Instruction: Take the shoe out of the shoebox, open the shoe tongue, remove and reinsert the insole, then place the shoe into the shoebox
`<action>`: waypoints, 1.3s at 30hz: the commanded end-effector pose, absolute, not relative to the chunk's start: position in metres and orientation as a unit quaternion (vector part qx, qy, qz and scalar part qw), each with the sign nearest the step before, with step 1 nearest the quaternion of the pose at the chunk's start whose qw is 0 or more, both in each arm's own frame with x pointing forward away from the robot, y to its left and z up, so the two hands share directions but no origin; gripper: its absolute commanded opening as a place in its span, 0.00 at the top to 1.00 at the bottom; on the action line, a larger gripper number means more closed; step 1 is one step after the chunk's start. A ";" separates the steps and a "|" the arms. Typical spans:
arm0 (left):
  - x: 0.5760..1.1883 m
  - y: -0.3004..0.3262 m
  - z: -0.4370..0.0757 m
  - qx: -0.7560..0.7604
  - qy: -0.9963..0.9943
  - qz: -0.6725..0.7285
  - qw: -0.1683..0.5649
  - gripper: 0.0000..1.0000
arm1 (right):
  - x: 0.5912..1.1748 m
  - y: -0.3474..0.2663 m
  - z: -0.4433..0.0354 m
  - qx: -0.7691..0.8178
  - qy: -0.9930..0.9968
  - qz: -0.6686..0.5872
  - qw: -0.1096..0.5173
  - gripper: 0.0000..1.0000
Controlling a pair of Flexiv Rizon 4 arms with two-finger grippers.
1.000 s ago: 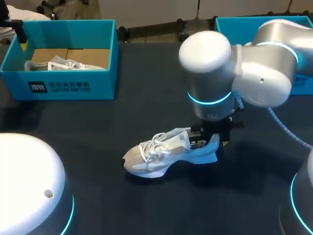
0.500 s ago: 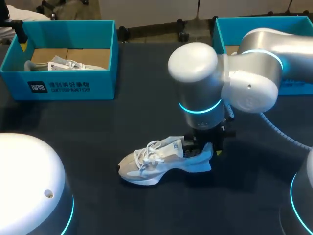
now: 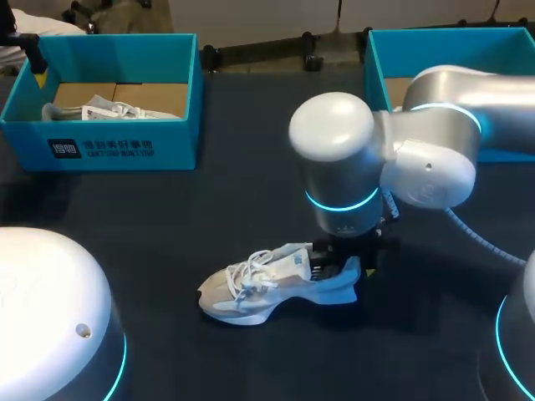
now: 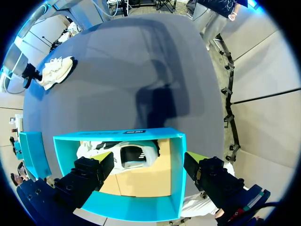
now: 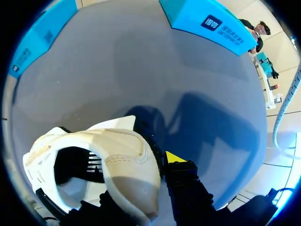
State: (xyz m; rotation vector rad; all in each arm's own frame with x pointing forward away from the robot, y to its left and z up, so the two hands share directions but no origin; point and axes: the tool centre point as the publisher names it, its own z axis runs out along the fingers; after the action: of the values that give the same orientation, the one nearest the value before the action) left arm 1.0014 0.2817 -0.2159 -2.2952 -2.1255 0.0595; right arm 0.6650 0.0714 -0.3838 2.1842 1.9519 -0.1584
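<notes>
Shifted since a second ago: right arm (image 3: 376, 167) and shoe (image 3: 263, 286) together, toward near-left of bench (image 3: 209, 209).

Head view: right tool (image 3: 338, 266) at shoe heel. Shoe mid-bench, well apart from shoebox (image 3: 109, 150). Second shoe (image 3: 113, 109) lies inside shoebox.

Left wrist view: left tool (image 4: 146, 162) spread, above shoebox, grasping nothing.

Right wrist view: right tool pinching shoe's heel collar, one finger inside, yellow-tipped finger outside.

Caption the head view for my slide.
Right pincer grips the white shoe by its heel on the dark table.
</notes>
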 end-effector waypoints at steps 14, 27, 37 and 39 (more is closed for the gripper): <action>1.001 0.282 -0.215 -0.734 -0.679 0.018 0.007 0.00 | 0.664 0.072 -0.379 0.743 0.661 -0.053 0.091 0.00; 1.001 0.282 -0.215 -0.734 -0.679 0.018 0.007 0.00 | 0.669 0.058 -0.320 0.732 0.680 -0.033 0.027 0.00; 1.001 0.282 -0.215 -0.734 -0.679 0.018 0.007 0.00 | 0.665 0.035 -0.269 0.646 0.757 0.102 -0.012 0.00; 1.001 0.282 -0.215 -0.734 -0.679 0.018 0.007 0.00 | 0.664 0.030 -0.262 0.636 0.764 0.107 -0.022 0.00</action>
State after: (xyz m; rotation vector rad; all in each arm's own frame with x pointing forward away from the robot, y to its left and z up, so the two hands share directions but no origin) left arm 1.0014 0.2817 -0.2159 -2.2952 -2.1255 0.0595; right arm 0.6744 0.0723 -0.2775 2.0130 2.3190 0.0423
